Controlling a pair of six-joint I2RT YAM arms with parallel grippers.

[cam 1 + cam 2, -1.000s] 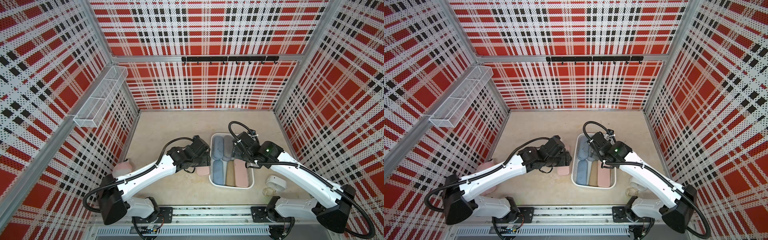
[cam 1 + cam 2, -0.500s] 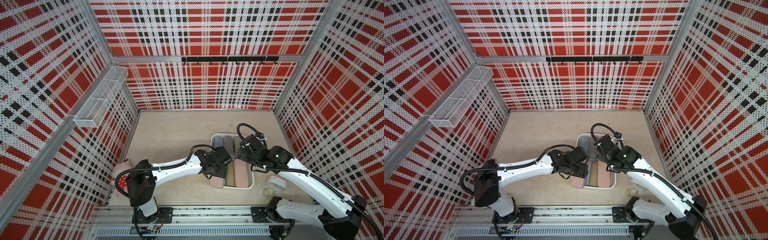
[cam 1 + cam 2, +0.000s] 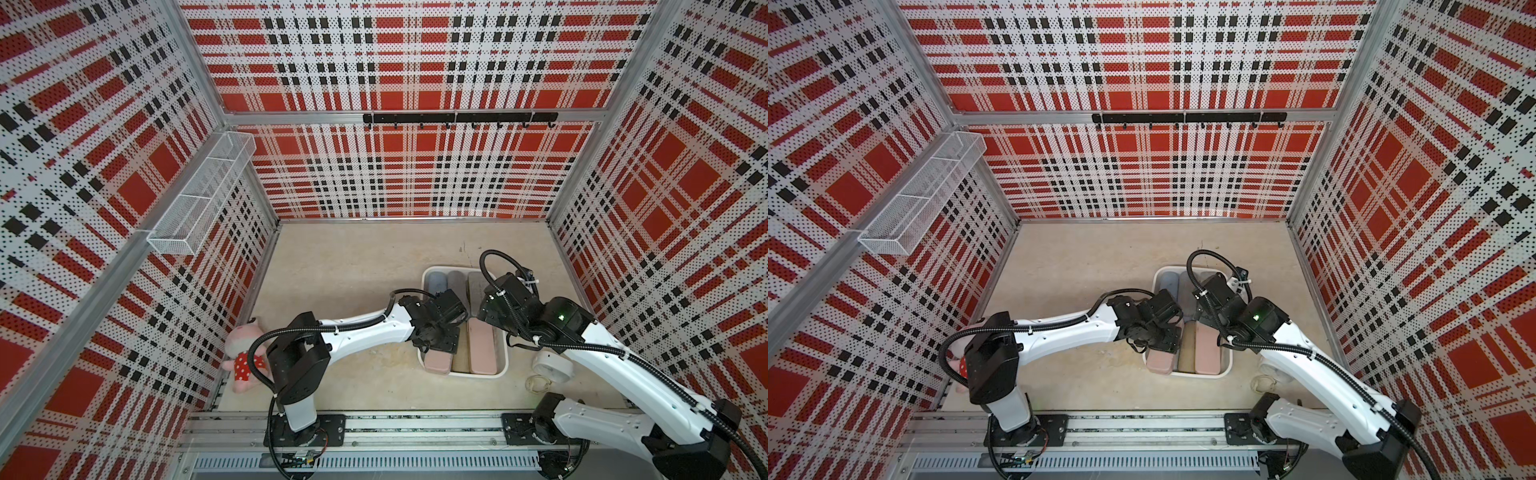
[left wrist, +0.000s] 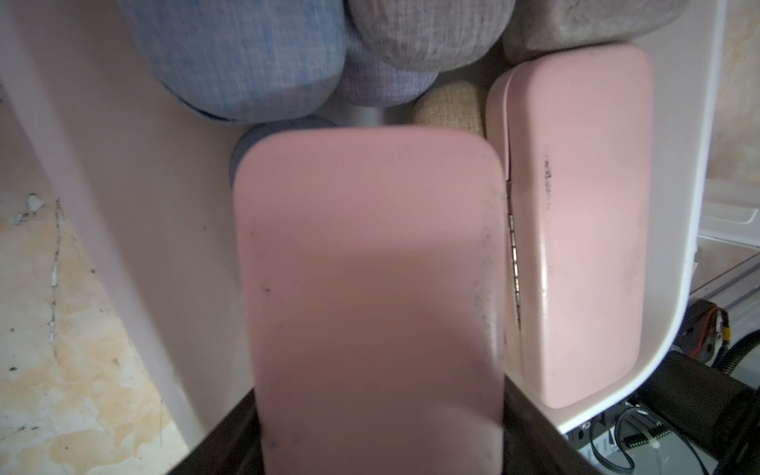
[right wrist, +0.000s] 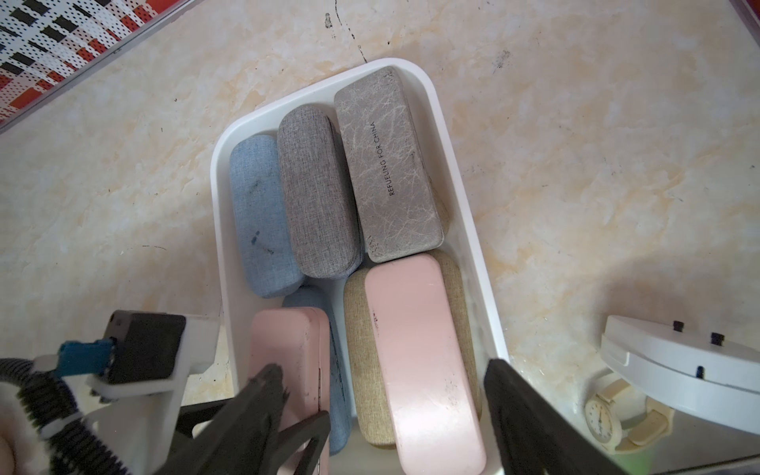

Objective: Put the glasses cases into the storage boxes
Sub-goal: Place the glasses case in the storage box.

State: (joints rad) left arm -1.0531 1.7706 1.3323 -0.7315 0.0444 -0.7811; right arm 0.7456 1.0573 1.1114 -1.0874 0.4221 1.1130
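In swings the left gripper (image 3: 439, 340), clamping the pink case (image 4: 370, 288), over the tray's (image 3: 465, 375) seven o'clock corner; right gripper (image 5: 382, 395) gapes empty. Release next.

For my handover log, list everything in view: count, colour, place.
white plastic tray: 1, white, tabletop.
blue fabric glasses cases: 2, blue, in tray.
grey fabric case, lavender fabric case: 1 each, in tray.
tan fabric cases: at least 2, in tray.
grey marbled rectangular case: 1, grey, in tray.
flat pink cases: 2, pink, one in tray, one held over it.
pink plush toy: 1, pink, by left wall.
white round disc: 1, white, beside tray.
cream wristwatch: 1, cream, by disc.
white wire-mesh basket: 1, white, left wall.
black hook rail: 1, black, back wall.
left hand: 1, black, shut on pink case.
right hand: 1, black, open over tray.
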